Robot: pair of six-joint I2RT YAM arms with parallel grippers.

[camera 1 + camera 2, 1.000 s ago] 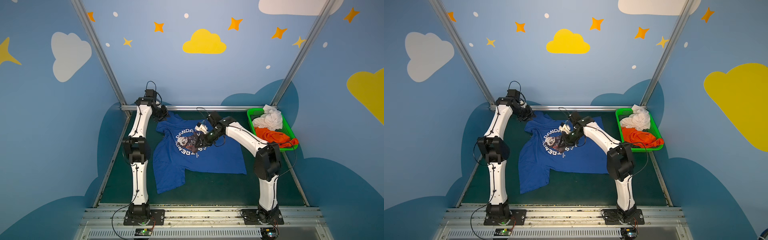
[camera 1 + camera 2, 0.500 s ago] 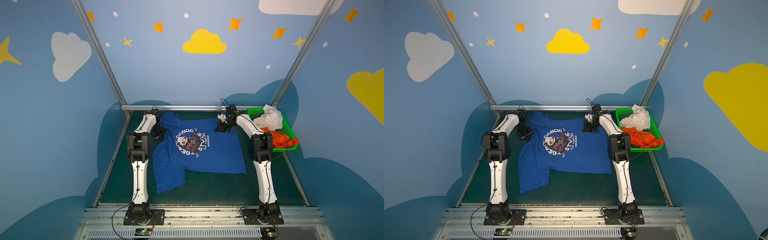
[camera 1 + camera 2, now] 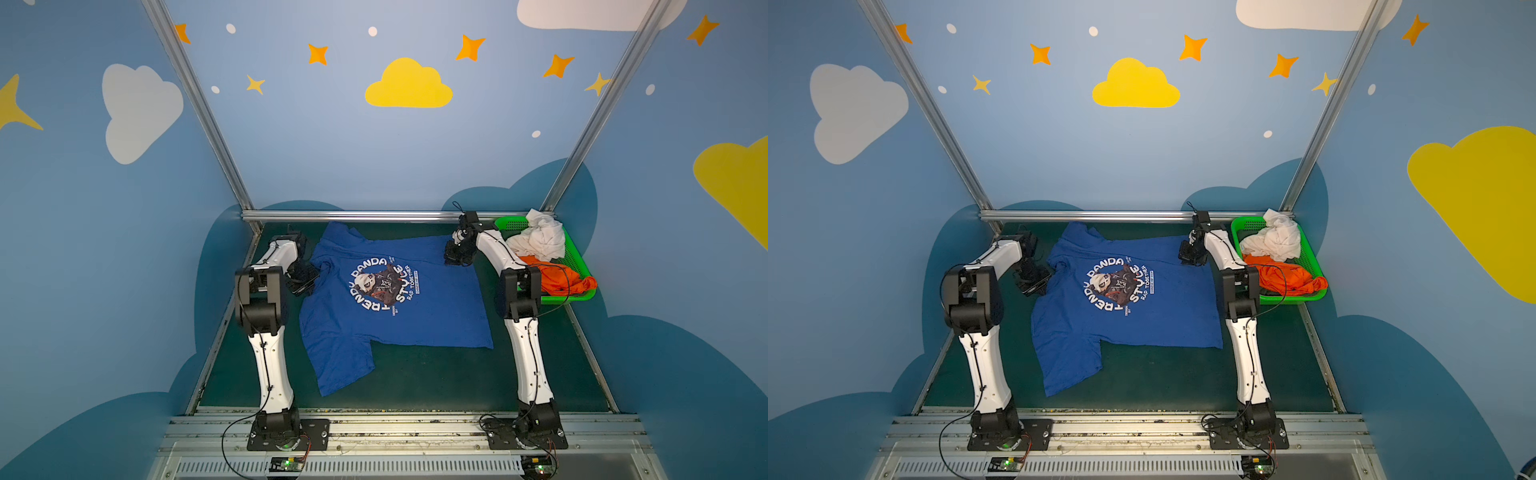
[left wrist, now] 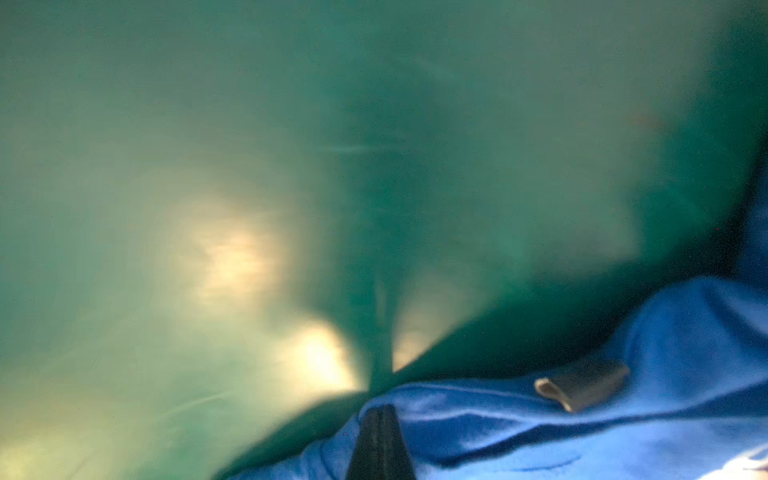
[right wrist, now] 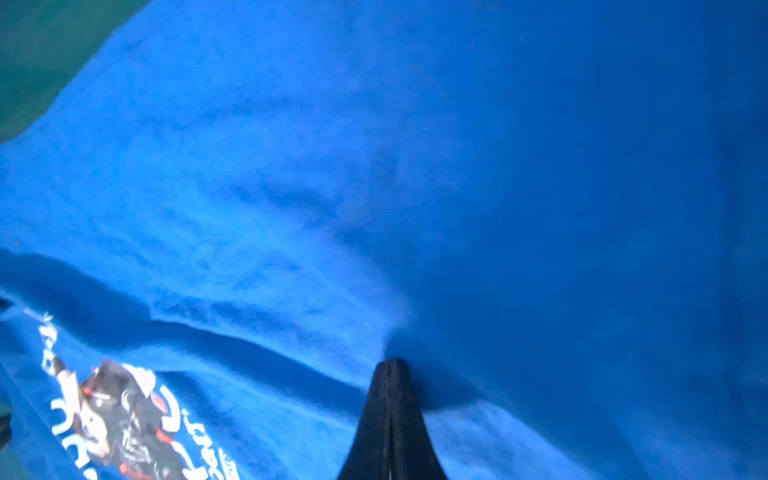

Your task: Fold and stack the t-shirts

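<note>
I seem to be working in a robotics lab's staged test booth: blue walls (image 3: 332,158) painted with cartoon clouds (image 3: 408,85) and stars (image 3: 318,54), bare aluminium frame posts (image 3: 201,108), and my left arm (image 3: 272,370) and right arm (image 3: 530,365) bolted to a metal rail (image 3: 415,424) along the front of a green-topped table (image 3: 436,382).

Bare worktop (image 3: 436,382) lies open in front of the blue shirt (image 3: 415,316), between the two arm bases. The shirt covers the middle up to the rear rail (image 3: 374,216), which closes the back. The basket (image 3: 570,297), heaped with a white shirt (image 3: 540,239) and an orange shirt (image 3: 557,278), fills the right rear corner, just beside the right arm (image 3: 519,291). The left arm (image 3: 259,299) overhangs the narrow left strip.
</note>
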